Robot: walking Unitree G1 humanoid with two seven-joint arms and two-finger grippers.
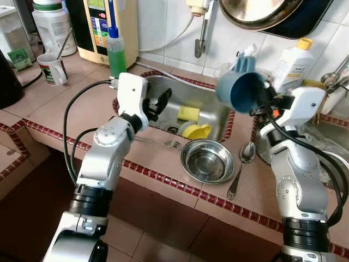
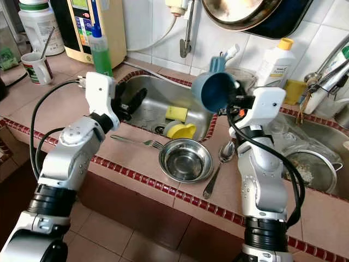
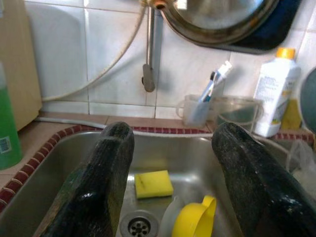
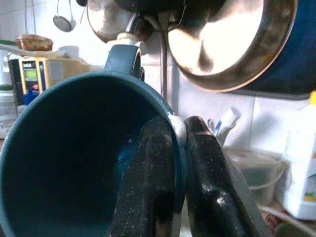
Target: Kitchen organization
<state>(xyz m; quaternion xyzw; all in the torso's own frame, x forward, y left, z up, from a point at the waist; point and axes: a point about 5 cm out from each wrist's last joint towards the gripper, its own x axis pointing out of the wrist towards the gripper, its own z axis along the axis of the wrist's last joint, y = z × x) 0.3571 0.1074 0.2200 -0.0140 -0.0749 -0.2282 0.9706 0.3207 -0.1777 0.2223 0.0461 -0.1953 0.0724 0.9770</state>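
Observation:
My right gripper (image 1: 263, 94) is shut on the rim of a blue mug (image 1: 240, 87), held in the air on its side above the counter between the two sinks; one finger (image 4: 150, 187) is inside the mug (image 4: 74, 163), the other outside. My left gripper (image 1: 158, 105) hangs open over the left edge of the steel sink (image 1: 210, 101). Below it lie a yellow sponge (image 3: 153, 183) and a yellow cup (image 3: 195, 219) beside the drain. A steel bowl (image 1: 207, 161), a fork (image 1: 159, 142) and a spoon (image 1: 242, 164) rest on the counter in front.
A green soap bottle (image 1: 115, 52), a white mug (image 1: 53, 68) and an appliance (image 1: 101, 27) stand at the back left. A toothbrush cup (image 3: 197, 109), a white bottle (image 1: 292, 63) and a hanging pan (image 1: 262, 11) line the tiled wall. A second sink (image 2: 311, 158) with dishes lies on the right.

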